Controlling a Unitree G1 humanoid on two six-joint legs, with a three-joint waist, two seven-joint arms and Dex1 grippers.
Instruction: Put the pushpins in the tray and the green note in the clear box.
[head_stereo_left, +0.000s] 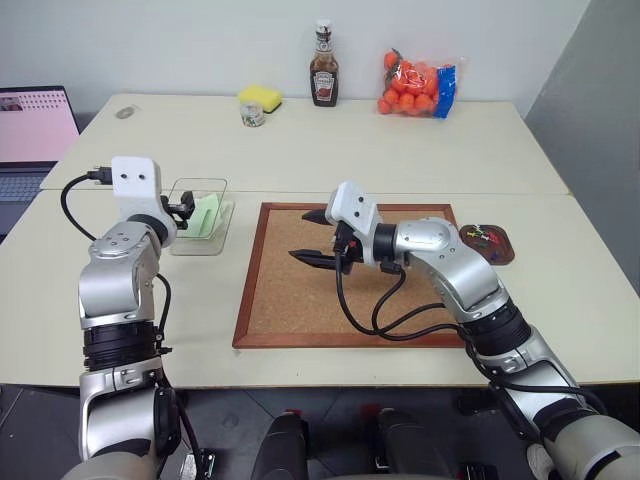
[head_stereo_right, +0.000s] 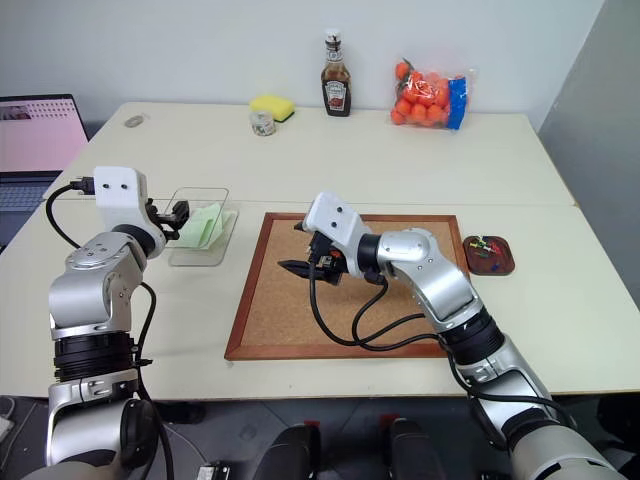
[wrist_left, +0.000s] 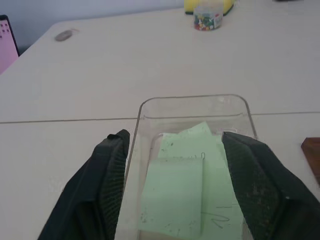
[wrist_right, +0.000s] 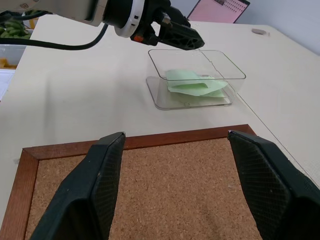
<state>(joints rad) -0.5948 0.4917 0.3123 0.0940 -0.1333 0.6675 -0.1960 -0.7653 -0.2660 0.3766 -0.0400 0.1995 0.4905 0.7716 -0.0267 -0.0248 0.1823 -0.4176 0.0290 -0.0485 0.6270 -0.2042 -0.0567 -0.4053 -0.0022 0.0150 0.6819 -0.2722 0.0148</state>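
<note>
We see the pale green paper note lying inside the clear plastic box; both grippers' fingers spread, empty.

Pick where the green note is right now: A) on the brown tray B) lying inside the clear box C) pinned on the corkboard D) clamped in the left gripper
B: the green note lies inside the clear box, with the left gripper open over the box and nothing between its fingers.

Silver arms, white wrist boxes, black cables, black fingers.
</note>
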